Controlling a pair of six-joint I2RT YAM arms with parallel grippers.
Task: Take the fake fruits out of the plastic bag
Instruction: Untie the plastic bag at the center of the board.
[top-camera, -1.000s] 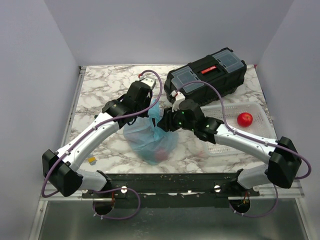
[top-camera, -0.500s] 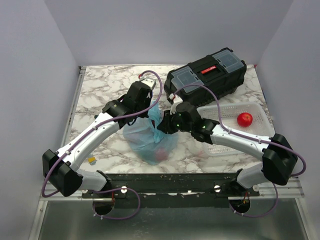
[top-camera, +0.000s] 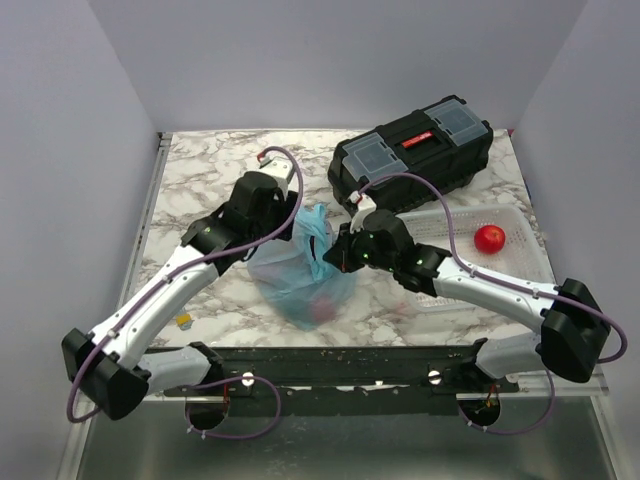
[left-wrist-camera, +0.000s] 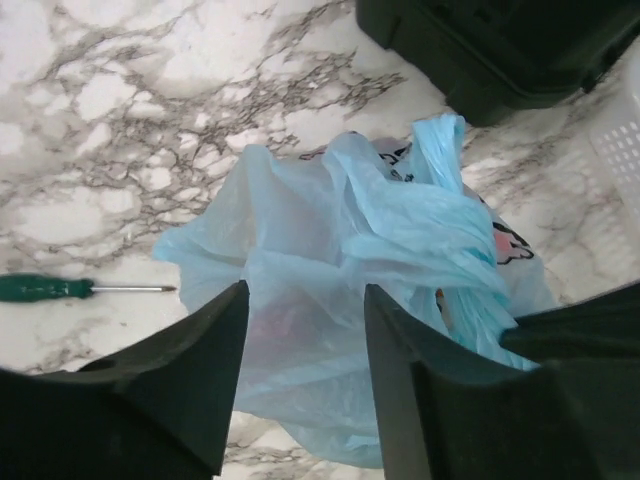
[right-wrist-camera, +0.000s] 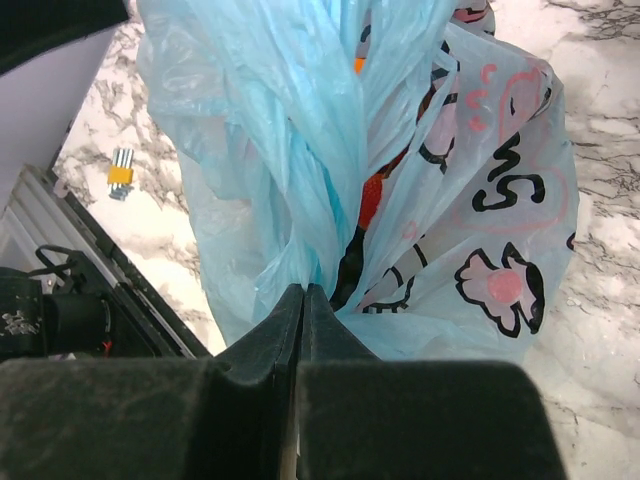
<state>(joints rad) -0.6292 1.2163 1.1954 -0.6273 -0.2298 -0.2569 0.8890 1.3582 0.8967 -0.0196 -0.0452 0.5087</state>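
The light-blue plastic bag (top-camera: 298, 268) with pink and dark printed figures stands bunched on the marble table. My right gripper (right-wrist-camera: 302, 291) is shut on a gathered fold of the plastic bag (right-wrist-camera: 300, 150) at its right side, also seen from the top as the right gripper (top-camera: 333, 256). Fake fruits show through the film: a red one (right-wrist-camera: 369, 200), a bit of orange (right-wrist-camera: 357, 65), and a reddish one (top-camera: 322, 308) low in the bag. My left gripper (left-wrist-camera: 305, 300) hangs open just above the plastic bag (left-wrist-camera: 350, 250), holding nothing. Another red fruit (top-camera: 489, 239) lies in the white basket (top-camera: 445, 290).
A black toolbox (top-camera: 410, 150) stands behind the bag at the back right. A green-handled screwdriver (left-wrist-camera: 45, 289) lies on the marble left of the bag. A small yellow clip (right-wrist-camera: 121, 172) sits near the table's front edge (top-camera: 330, 352).
My left gripper opened. My right gripper closed on a fold of the bag.
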